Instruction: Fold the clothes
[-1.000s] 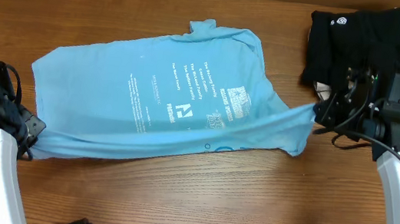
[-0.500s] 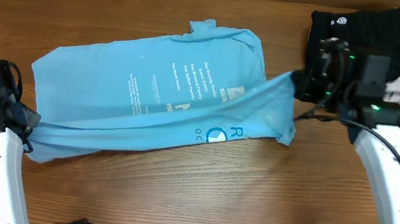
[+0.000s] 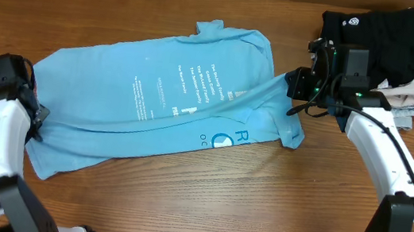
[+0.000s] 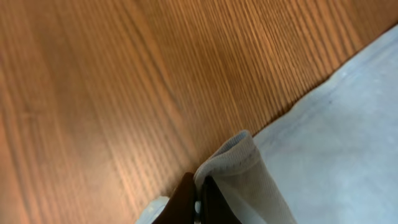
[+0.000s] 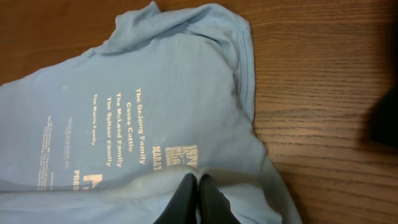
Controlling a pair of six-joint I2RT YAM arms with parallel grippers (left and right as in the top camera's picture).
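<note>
Drawn back over the past second, the near hem of the light blue T-shirt (image 3: 153, 101) now lies across the shirt's own white-printed side, closer to the black garment (image 3: 386, 35). Just left of the black garment, the right tool (image 3: 294, 81) has its jaws closed tight on one end of that hem. Far to the left of the black garment, the left tool (image 3: 35, 115) is likewise clamped on a pinch of the fabric. The shirt sprawls on the wooden counter (image 3: 195, 203), left of the black garment.
</note>
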